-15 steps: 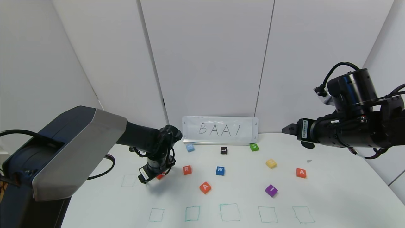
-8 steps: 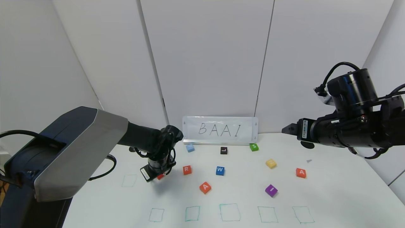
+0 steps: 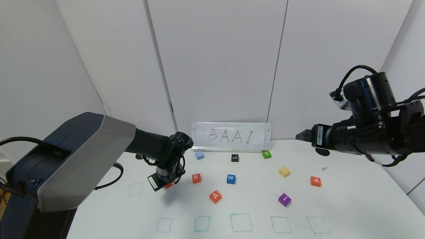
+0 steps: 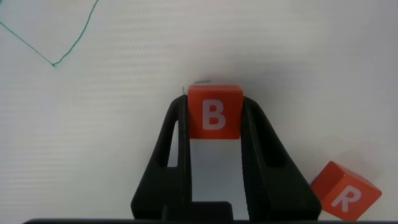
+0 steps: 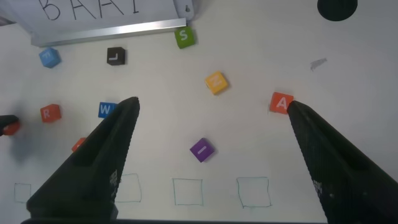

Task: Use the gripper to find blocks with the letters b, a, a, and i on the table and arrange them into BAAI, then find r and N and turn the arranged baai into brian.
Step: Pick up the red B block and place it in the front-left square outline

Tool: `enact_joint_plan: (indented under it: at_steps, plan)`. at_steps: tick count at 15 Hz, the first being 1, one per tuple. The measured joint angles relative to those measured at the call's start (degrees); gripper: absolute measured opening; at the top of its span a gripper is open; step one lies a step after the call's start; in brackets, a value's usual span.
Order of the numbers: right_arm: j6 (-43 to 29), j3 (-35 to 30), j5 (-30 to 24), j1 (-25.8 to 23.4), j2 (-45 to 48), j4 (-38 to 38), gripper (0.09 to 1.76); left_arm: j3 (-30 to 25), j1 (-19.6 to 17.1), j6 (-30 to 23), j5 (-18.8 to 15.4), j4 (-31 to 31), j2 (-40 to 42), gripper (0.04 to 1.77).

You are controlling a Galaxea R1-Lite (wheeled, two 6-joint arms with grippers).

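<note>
Between its two black fingers (image 4: 258, 146), the left gripper (image 4: 214, 118) grasps the orange-red B block (image 4: 214, 112) over the desk (image 3: 348, 199), with r (image 4: 345, 193) just beside. The right gripper (image 5: 208, 112) hangs spread wide, high above the far right corner.

Readable text: sign (image 3: 231, 136) at the back of the table reads "BAAI", handwritten. Cube letters: orange-red B (image 4: 214, 112), orange-red R (image 3: 196, 178), blue W (image 3: 231, 179), 2 orange-red A's (image 3: 215, 196) (image 3: 315, 181), purple I (image 3: 284, 199), green S (image 3: 266, 154), black L (image 3: 234, 157), yellow N (image 5: 216, 82). Light-blue cube (image 3: 199, 154): letter unreadable.
</note>
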State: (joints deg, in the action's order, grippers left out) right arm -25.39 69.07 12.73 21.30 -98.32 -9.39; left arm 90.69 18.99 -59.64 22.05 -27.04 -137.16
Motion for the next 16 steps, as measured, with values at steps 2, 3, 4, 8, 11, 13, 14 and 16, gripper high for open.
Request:
enact_joint_plan:
  at_steps: [2,3,4,8,11,13,14,16]
  plan:
    - [-0.02,0.06,0.00,-0.02,0.00,-0.02,1.71,0.18,0.05,-0.02,0.00,-0.11,0.00,0.52]
    - [-0.02,0.09,-0.04,-0.05,-0.02,-0.02,1.71,0.35,0.07,0.00,-0.02,-0.41,0.05,0.52]
    - [0.00,0.11,-0.04,-0.05,0.00,-0.02,1.71,0.46,0.07,0.07,-0.02,-0.79,0.11,0.52]
    - [0.00,0.30,-0.11,-0.46,0.11,-0.02,1.71,0.44,0.13,0.73,0.22,-1.51,1.24,0.52]
    - [0.00,0.41,-0.17,-0.85,0.17,-0.02,1.71,0.18,0.24,0.99,0.20,-2.90,3.00,0.52]
    - [0.00,0.44,-0.17,-0.85,0.17,0.00,1.71,0.18,0.44,1.07,0.09,-5.52,4.46,0.52]
    - [-0.02,0.44,-0.17,-0.85,0.20,0.00,1.71,0.05,0.73,1.32,0.06,-6.19,5.46,0.52]
    - [0.00,0.44,-0.17,-0.85,0.20,-0.02,1.71,-0.91,1.06,3.08,0.04,-6.92,7.69,0.52]
